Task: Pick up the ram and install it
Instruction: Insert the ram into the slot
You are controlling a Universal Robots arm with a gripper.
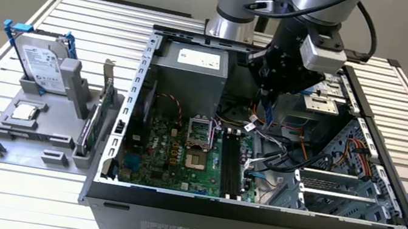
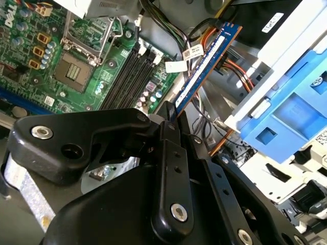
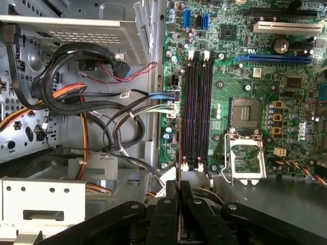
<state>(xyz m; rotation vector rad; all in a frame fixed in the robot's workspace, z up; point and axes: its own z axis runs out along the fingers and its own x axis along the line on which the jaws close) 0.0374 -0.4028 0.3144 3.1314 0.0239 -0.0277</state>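
Your gripper (image 2: 171, 115) is clamped on the ram (image 2: 207, 64); the first wrist view shows it edge-on beside the memory slots (image 3: 196, 109), toward nine o'clock.

The exterior view looks down from high at the near side on the open computer case (image 1: 254, 215). Both wrist views look from close, past the gripper (image 3: 176, 191), down on the motherboard (image 3: 245, 102), which all views share.

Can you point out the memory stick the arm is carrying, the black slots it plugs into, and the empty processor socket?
ram (image 2: 207, 64): second wrist view, middle of its blue face.
memory slots (image 3: 198, 109): first wrist view, mid-length of the black slots.
processor socket (image 3: 246, 112): first wrist view, centre of the socket.
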